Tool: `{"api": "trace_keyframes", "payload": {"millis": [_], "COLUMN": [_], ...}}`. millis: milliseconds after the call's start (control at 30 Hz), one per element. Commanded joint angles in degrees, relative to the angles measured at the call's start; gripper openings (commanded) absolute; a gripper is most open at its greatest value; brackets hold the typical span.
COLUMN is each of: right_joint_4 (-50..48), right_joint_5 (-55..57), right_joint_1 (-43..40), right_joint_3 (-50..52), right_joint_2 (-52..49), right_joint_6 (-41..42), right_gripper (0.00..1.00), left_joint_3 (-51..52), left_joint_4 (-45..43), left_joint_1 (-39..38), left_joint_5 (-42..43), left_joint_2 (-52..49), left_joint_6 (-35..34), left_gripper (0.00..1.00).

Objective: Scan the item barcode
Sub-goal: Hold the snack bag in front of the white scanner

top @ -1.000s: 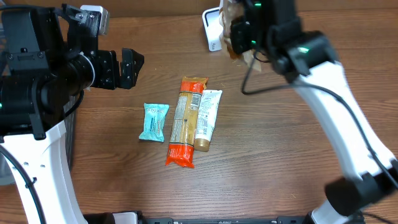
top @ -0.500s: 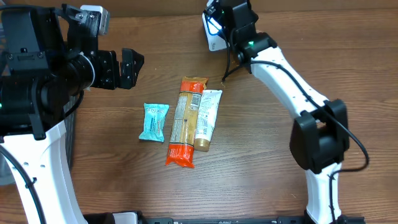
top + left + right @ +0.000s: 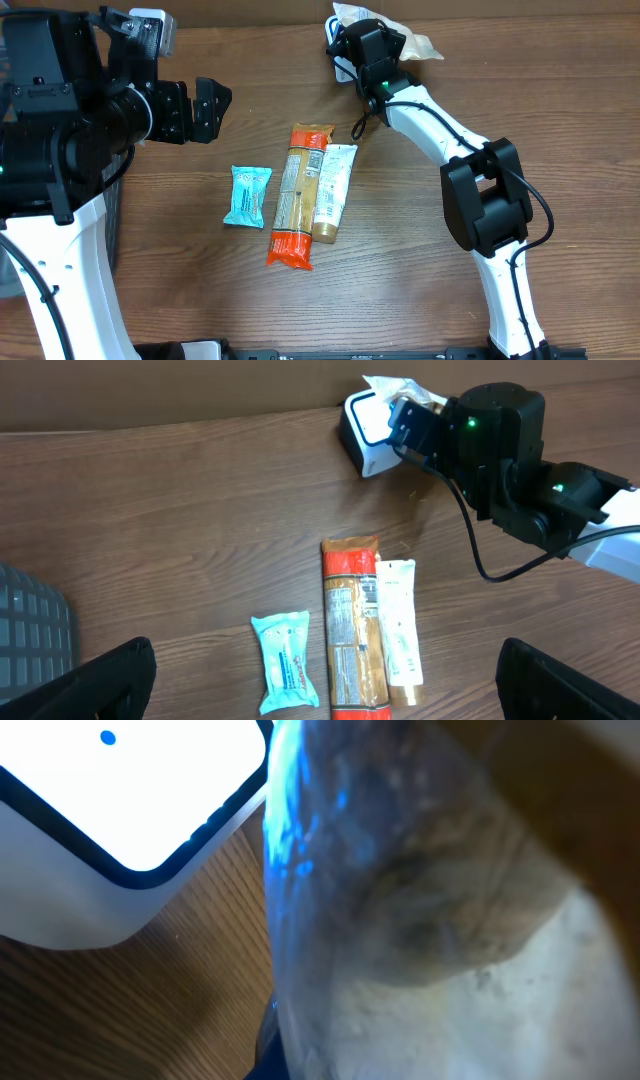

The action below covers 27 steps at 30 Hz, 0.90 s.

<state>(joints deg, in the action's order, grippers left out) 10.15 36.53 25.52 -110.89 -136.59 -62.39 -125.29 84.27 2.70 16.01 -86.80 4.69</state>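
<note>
Right gripper [image 3: 362, 35], clenched on my clear-wrapped packet [image 3: 430, 920], holds it just beside the scanner [image 3: 368, 435] and its lit face, while the left gripper [image 3: 192, 110] hangs released, well apart.

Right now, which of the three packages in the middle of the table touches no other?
The small teal packet, leftmost in the overhead view. It lies apart, while the orange packet and the white tube lie side by side, touching.

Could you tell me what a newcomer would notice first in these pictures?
The right gripper holds a clear-wrapped item before the white scanner at the far edge of the table. Mid-table lie a teal packet, an orange package and a white tube, side by side.
</note>
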Motion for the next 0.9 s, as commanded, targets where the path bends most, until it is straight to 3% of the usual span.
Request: {"api": "trace_keyframes", "payload": {"millis": [0,400,533,667,867], "right_joint_4": [-0.24,3.91,5.46,13.46,28.37], "right_joint_5": [1.31,-0.52,-0.66,-3.32,-25.4], "right_joint_1": [0.04,0.9,0.9,0.9,-1.86], "right_joint_3": [-0.46,-0.46,-0.46,-0.46,-0.46], "right_joint_2": [0.11,1.49,7.41,17.86,34.71], "right_joint_6": [-1.6,-3.21,1.2,10.32,45.33], "right_gripper": [0.04,0.04,0.04,0.04,0.04], "left_joint_3": [-0.44,-0.44,-0.44,-0.44,-0.44], "left_joint_4": [-0.07,-0.07,-0.07,-0.07,-0.07], "left_joint_1": [-0.07,-0.07,-0.07,-0.07,-0.07], "left_joint_5": [-0.13,-0.13,-0.13,-0.13,-0.15], "left_joint_2": [-0.17,-0.17,-0.17,-0.17,-0.17], "left_joint_6": [0.92,0.92,0.92,0.92,0.92], "left_gripper": [1.0,0.99,1.0,1.0,1.0]}}
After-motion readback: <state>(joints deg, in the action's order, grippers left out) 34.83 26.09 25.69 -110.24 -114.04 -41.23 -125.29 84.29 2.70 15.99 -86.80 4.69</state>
